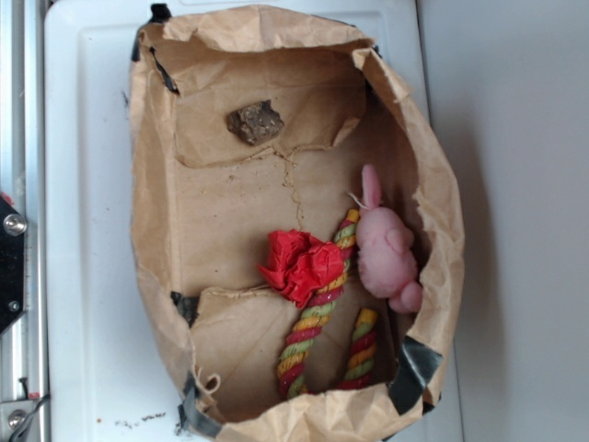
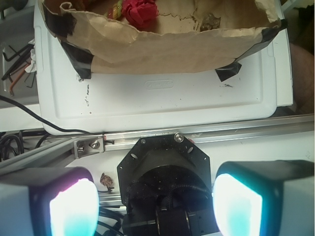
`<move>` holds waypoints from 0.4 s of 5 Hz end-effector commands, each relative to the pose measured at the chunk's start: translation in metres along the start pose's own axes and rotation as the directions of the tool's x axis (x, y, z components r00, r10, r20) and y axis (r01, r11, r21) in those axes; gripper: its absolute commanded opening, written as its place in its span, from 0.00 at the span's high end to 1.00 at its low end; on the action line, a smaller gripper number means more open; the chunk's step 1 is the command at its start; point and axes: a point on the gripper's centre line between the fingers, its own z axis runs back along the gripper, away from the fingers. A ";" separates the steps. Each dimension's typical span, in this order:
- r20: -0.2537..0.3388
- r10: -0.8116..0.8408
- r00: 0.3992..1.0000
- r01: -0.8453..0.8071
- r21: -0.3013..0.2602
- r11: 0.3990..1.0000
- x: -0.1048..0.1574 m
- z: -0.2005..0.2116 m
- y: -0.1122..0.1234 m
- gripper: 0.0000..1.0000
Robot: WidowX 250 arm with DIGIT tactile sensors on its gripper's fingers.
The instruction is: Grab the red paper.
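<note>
The red paper is a crumpled bright red wad lying in the middle of the brown paper bag, touching the twisted rope. The wrist view shows the red paper at its top edge, just behind the bag's near wall. My gripper is open, with wide empty space between its two glowing pads. It sits well back from the bag, over the robot's black base. The exterior view does not show the gripper.
Inside the bag lie a red-yellow-green rope, a pale pink plush toy at the right wall, and a brown lump near the back. The bag stands on a white tray. A metal rail runs between tray and base.
</note>
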 end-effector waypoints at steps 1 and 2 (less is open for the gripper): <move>0.035 0.033 0.999 -0.033 -0.005 0.999 0.036 0.000 0.007 0.00; 0.045 0.043 0.998 -0.043 0.005 0.999 0.051 -0.008 0.016 0.00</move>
